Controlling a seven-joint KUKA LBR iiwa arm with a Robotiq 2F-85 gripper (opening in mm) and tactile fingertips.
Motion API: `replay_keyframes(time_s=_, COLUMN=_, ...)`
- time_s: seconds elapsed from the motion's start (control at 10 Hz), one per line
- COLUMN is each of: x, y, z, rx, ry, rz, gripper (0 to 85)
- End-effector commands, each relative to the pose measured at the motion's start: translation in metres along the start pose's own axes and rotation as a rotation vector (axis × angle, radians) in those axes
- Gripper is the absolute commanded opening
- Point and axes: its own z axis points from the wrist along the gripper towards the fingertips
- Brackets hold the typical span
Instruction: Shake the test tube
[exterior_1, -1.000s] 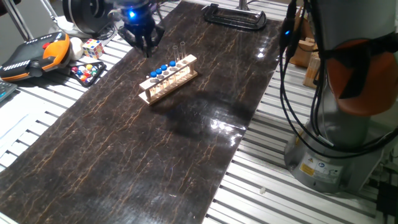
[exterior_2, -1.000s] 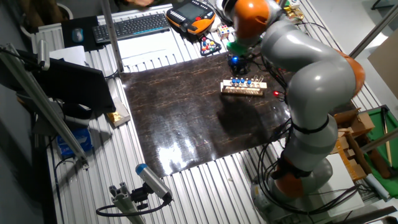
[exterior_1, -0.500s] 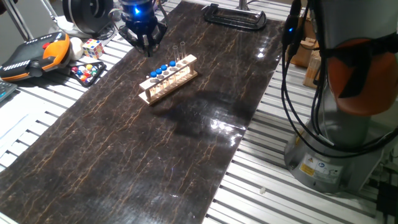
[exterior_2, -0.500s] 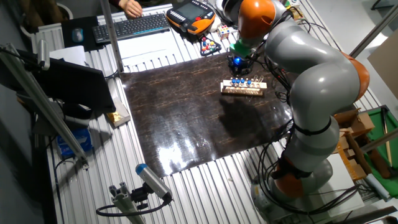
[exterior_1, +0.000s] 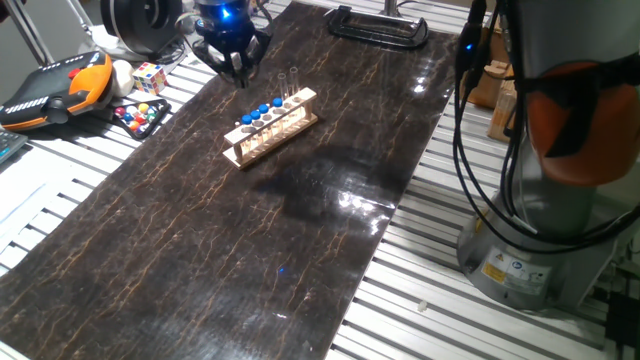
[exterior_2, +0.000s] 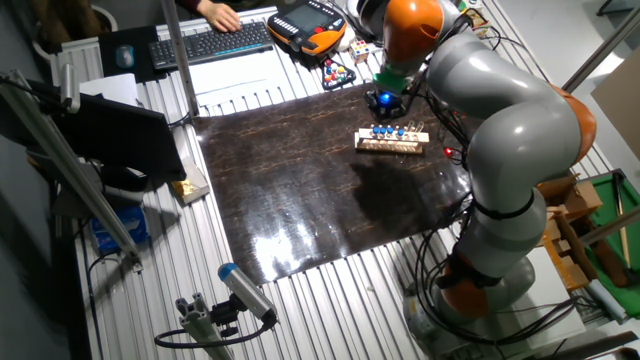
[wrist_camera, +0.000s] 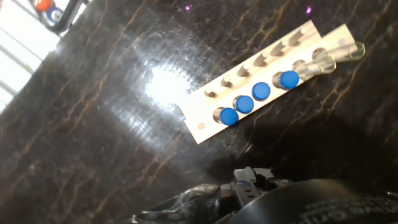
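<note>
Four small clear test tubes with round blue caps (exterior_1: 260, 111) stand in a row in a light wooden rack (exterior_1: 300, 127) on the dark mat; they also show in the other fixed view (exterior_2: 388, 131) and the hand view (wrist_camera: 255, 98). Two taller uncapped clear tubes (exterior_1: 291, 80) stand at the rack's far end (wrist_camera: 328, 59). My gripper (exterior_1: 238, 78) hangs above the mat just beyond the rack's far-left side, apart from it (exterior_2: 380, 103). Its fingers look drawn together to a point and hold nothing. The fingers do not show clearly in the hand view.
An orange teach pendant (exterior_1: 50, 90), a Rubik's cube (exterior_1: 148, 77) and a tray of coloured balls (exterior_1: 140, 117) lie left of the mat. A black clamp (exterior_1: 375, 25) sits at the far edge. The robot base (exterior_1: 540, 200) stands right. A keyboard (exterior_2: 210, 42) is behind.
My gripper has turned a little but otherwise stayed about where it was. The rack and tubes have not moved.
</note>
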Motion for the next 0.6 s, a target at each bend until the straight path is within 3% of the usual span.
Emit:
replay_keyframes(time_s=0.0, x=-0.0008, y=-0.0013, z=-0.0008, rx=-0.011, ry=-0.013, rz=-0.433, gripper=0.7)
replay_keyframes(time_s=0.5, x=-0.0037, y=-0.003, z=-0.0014, rx=-0.022, ry=-0.012, rz=-0.444, gripper=0.7)
